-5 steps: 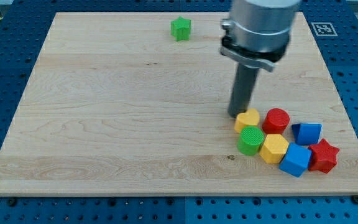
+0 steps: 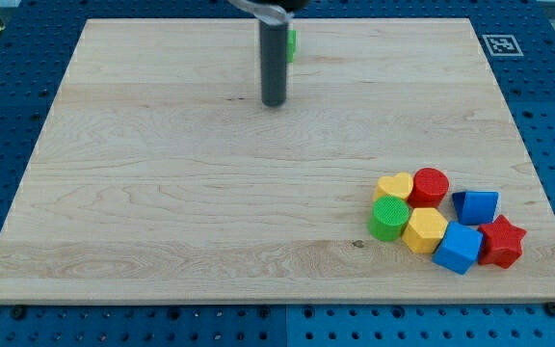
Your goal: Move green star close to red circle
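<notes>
The green star sits near the view's top edge of the wooden board, mostly hidden behind my rod. My tip rests on the board just below and slightly left of the green star. The red circle lies far off at the view's lower right, at the top of a cluster of blocks.
The cluster at the lower right holds a yellow heart, a green circle, a yellow hexagon, a blue cube, a blue block and a red star. The wooden board lies on a blue perforated base.
My tip has moved from beside the yellow heart in the lower right cluster up and to the left, to just below the green star. The yellow heart has shifted slightly right; the other blocks have not moved.
</notes>
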You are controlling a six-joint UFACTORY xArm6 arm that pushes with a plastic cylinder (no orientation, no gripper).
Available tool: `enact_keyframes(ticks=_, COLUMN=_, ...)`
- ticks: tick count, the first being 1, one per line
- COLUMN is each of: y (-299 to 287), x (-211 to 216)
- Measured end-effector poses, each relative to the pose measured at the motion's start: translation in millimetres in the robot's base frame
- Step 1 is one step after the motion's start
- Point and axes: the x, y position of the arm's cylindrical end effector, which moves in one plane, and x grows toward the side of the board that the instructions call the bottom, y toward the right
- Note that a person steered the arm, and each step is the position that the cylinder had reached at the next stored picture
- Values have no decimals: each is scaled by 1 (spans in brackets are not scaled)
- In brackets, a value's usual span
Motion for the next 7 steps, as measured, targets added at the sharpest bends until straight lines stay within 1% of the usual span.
enact_keyframes(ticks=1, y=-9, x=-57)
enact_keyframes(ticks=2, y=-5, x=-101)
enact_keyframes(ticks=3, y=14, x=-115)
enact_keyframes(ticks=5, y=62, x=-118)
enact_keyframes(ticks=6, y=87, x=-106)
enact_keyframes(ticks=7, y=92, x=-80)
